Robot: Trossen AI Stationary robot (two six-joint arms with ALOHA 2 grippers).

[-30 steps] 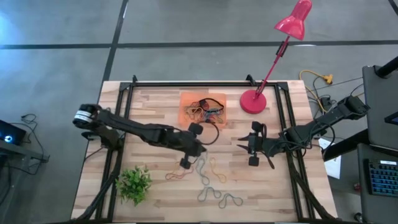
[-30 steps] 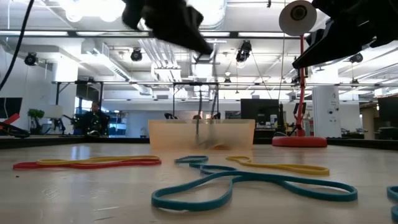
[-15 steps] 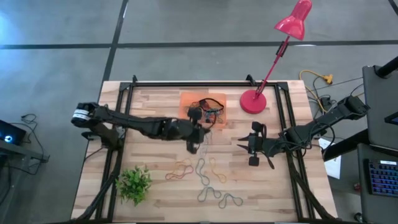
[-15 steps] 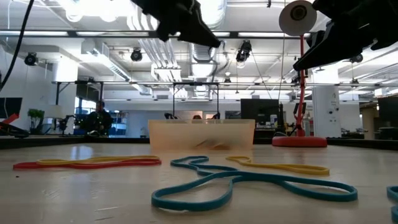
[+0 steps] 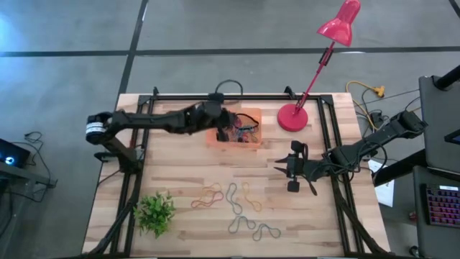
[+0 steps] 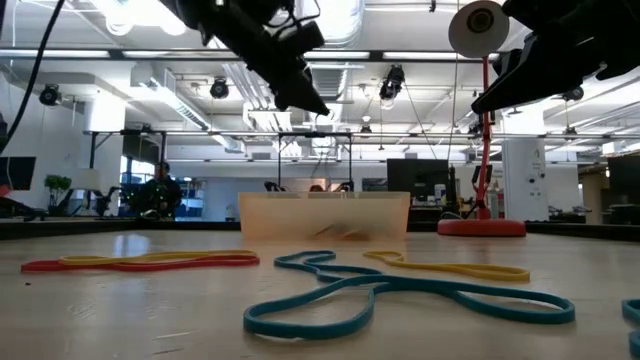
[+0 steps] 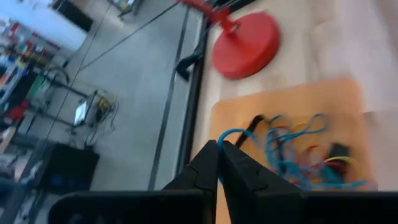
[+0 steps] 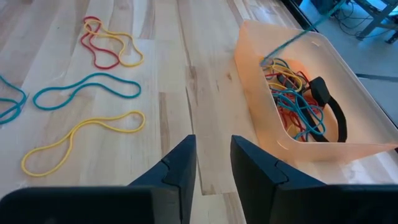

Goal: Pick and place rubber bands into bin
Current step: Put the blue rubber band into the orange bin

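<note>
The bench (image 5: 180, 144) is pale wood planks framed by black rails, standing on a grey concrete floor (image 5: 65, 86) crossed by dark lines. At its near left corner sits a small green plant (image 5: 155, 211). Loose rubber bands (image 5: 233, 205), red, yellow and blue, lie along the near middle of the bench.

The left arm reaches across from the left edge, and the left pincer (image 5: 224, 129) hangs over the left part of the bin (image 5: 215, 114), its fingers pressed together on a blue rubber band (image 7: 231, 134) that trails down into the tangle of bands in the tray. The bin stands at the far middle of the bench, just left of the red lamp base (image 5: 292, 117). To the right, the right pincer (image 5: 280, 169) waits above bare wood, its fingers a little apart with nothing between them.

The low view looks level across the bench into a big room with bright ceiling lights, pipes and desks, where a person (image 6: 152, 190) sits far off at the left; there the bin's front wall looks pale and cloudy. Only the right wrist view looks into the bin from the side, showing a black band (image 8: 328, 109) among the blue, yellow and red ones. The left wrist view alone shows the closed fingertips (image 7: 209, 152) holding the blue band.
</note>
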